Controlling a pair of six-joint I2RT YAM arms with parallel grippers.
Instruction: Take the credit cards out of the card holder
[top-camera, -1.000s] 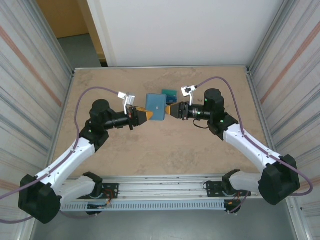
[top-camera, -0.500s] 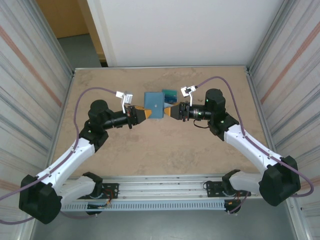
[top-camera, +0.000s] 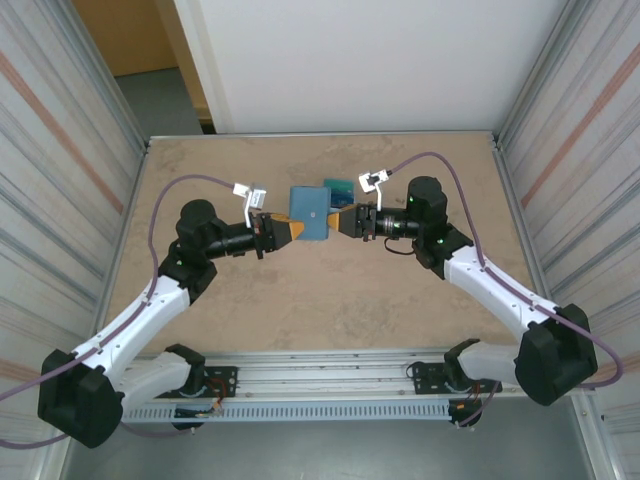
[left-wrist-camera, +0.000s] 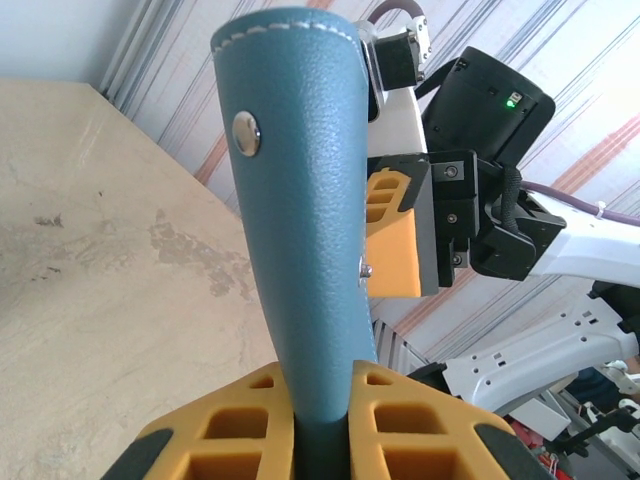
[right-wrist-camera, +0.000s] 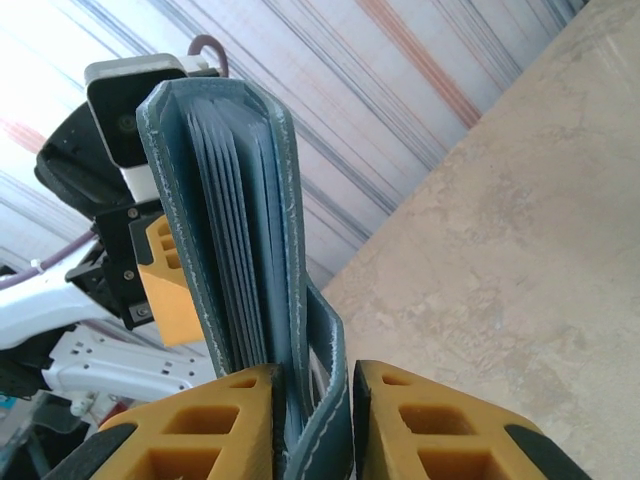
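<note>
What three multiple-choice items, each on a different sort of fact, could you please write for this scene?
1. Where is the card holder? A on the front rail; B held between the left gripper and the right gripper; C inside a box.
2. What colour is it? A slate-blue; B red; C white.
3. How do the left gripper's jaws stand? A wide open; B shut on nothing; C shut on the card holder.
B, each wrist view shows it clamped; A, its stitched cover is slate-blue; C, they press its sides.
</note>
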